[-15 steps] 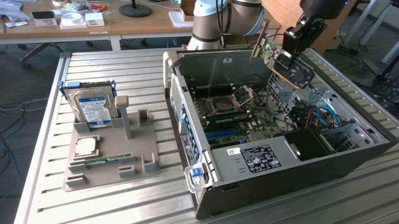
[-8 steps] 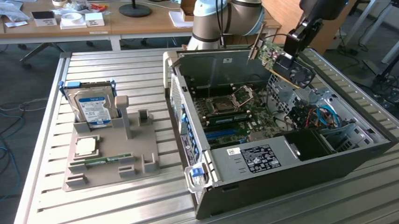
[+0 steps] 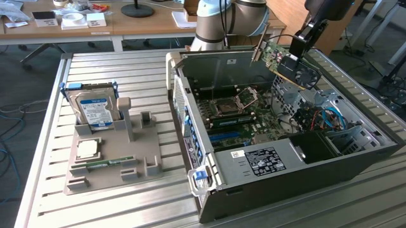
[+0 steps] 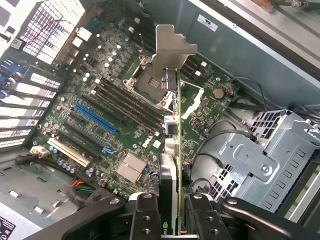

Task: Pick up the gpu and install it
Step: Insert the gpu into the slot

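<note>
The gpu (image 3: 284,61) is a green card with a black fan and a silver end bracket. It hangs tilted in the air over the back of the open computer case (image 3: 298,190), above the motherboard (image 3: 244,118). My gripper (image 3: 299,53) is shut on it from above. In the wrist view the gpu (image 4: 175,150) shows edge-on between my fingers (image 4: 145,215), its bracket (image 4: 172,47) pointing away over the motherboard (image 4: 115,100). The card is clear of the blue slot (image 4: 96,117) and of the white slot beside it.
A beige holder (image 3: 117,175) on the exterior view's left carries a blue-labelled hard drive (image 3: 95,111), a processor chip (image 3: 87,149) and a green RAM stick (image 3: 104,164). A metal drive cage (image 4: 260,150) and loose cables stand beside the motherboard. The arm's base (image 3: 222,23) rises behind the case.
</note>
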You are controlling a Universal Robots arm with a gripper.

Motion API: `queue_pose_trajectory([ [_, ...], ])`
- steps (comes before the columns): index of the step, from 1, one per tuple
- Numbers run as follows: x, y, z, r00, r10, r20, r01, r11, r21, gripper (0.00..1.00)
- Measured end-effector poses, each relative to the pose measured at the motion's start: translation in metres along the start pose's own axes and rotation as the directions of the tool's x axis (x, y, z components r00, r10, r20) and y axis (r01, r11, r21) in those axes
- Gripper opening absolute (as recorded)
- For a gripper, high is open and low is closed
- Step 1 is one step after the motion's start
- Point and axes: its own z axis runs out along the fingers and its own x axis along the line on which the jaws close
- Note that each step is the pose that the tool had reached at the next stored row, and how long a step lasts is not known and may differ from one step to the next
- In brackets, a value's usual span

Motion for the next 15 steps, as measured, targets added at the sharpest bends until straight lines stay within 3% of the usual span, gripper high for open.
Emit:
queue_pose_trajectory([
  [11,0.0000,0.0000,0.0000,1.0000,-0.001,0.0000,0.001,1.0000,0.0000,0.27],
  [15,0.0000,0.0000,0.0003,0.9980,-0.063,-0.0043,0.063,0.9980,-0.0005,0.27],
])
